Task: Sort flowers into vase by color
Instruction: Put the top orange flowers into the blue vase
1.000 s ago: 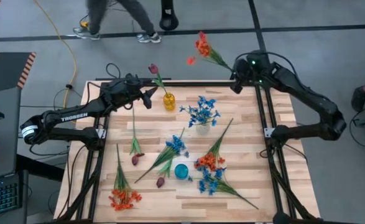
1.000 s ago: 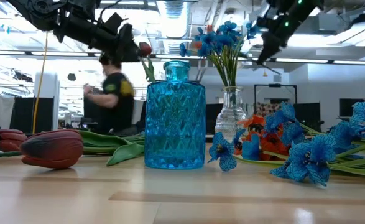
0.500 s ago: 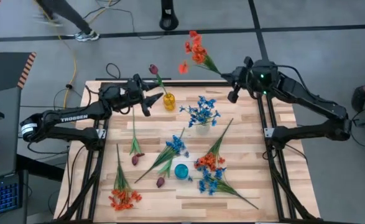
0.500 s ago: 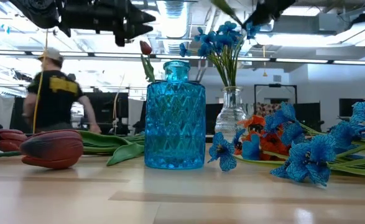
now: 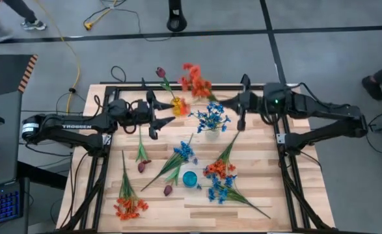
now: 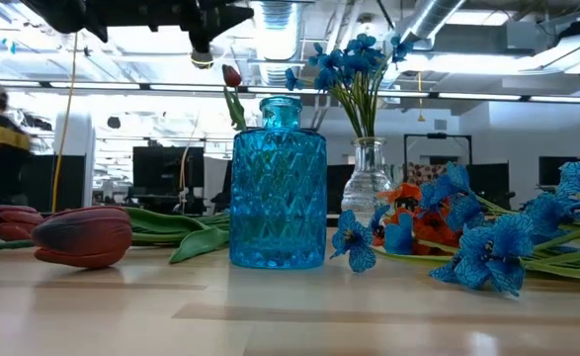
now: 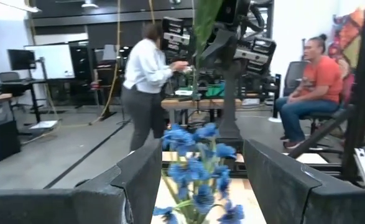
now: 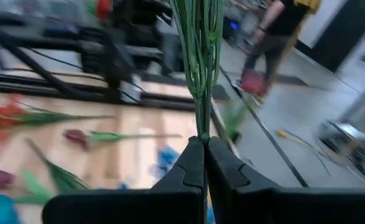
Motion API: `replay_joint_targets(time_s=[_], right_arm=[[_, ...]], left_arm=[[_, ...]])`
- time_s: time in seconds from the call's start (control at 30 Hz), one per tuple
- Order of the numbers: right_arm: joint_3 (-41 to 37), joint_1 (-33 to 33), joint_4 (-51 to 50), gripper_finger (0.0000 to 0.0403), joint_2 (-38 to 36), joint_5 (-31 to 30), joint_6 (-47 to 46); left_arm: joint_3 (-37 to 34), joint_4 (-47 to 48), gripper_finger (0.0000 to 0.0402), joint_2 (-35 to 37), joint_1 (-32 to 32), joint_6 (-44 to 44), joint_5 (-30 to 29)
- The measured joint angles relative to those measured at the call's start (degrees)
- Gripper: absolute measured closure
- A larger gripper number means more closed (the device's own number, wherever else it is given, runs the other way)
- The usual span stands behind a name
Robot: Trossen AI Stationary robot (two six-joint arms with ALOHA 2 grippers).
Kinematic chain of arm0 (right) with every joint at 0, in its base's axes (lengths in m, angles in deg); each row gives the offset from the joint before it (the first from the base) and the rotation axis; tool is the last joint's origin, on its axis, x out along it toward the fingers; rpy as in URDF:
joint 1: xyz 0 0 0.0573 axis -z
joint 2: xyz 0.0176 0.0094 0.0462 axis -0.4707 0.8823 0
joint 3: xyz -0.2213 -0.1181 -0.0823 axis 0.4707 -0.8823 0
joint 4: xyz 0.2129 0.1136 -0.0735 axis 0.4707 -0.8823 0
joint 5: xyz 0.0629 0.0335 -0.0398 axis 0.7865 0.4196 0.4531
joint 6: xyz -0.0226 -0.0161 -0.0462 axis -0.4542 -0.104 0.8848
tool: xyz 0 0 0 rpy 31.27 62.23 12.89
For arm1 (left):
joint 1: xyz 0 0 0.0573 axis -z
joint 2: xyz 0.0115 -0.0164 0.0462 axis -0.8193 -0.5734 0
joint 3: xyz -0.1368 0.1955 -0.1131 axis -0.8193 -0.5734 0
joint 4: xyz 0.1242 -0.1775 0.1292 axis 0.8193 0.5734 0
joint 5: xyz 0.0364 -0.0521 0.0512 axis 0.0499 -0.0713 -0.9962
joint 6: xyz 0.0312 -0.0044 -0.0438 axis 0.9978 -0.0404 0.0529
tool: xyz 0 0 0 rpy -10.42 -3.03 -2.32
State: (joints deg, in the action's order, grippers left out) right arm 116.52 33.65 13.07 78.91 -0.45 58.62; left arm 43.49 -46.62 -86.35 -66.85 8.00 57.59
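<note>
An orange-red spray (image 5: 192, 81) is held in the air above the far part of the worktop (image 5: 256, 195), its blossom cluster over the gap between the small yellow vase (image 5: 177, 106) and the clear vase (image 5: 211, 133) that already carries blue flowers (image 5: 210, 117). Its long axis runs roughly left to right: the blossoms lie to the left, and the thin green stem (image 8: 199, 74) leads right to the right gripper (image 5: 241, 104), whose fingers are pressed together on the stem's lower end. In the right wrist view the stem is seen rising straight out from between the closed fingertips. The right arm is stretched in from the right edge, high and nearly level across the far side of the worktop.

The coming move is judged to turn on where the stem end sits relative to a vase mouth: the blue bottle vase (image 5: 189, 178) stands well nearer, in the middle of the worktop, and the yellow vase already holds a maroon bud (image 5: 160, 71).

The left gripper (image 5: 157, 112) is poised just left of the yellow vase, its fingers spread and holding nothing, pointed toward the blue flowers. Other sprays lie loose on the worktop, among them an orange cluster (image 5: 129, 207) at the near left.
</note>
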Motion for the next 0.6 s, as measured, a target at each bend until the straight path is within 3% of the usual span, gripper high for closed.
replay_joint_targets(time_s=[0.3,0.6], right_arm=[[0.0,-11.8,9.1,0.0374,4.5,0.0,-1.9],[0.0,-17.9,22.4,0.0374,14.6,0.0,-1.9]], left_arm=[[0.0,-3.0,0.0187,0.0,8.7,1.8,-1.3],[0.0,-7.6,0.0187,0.0,15.6,8.2,-4.6]])
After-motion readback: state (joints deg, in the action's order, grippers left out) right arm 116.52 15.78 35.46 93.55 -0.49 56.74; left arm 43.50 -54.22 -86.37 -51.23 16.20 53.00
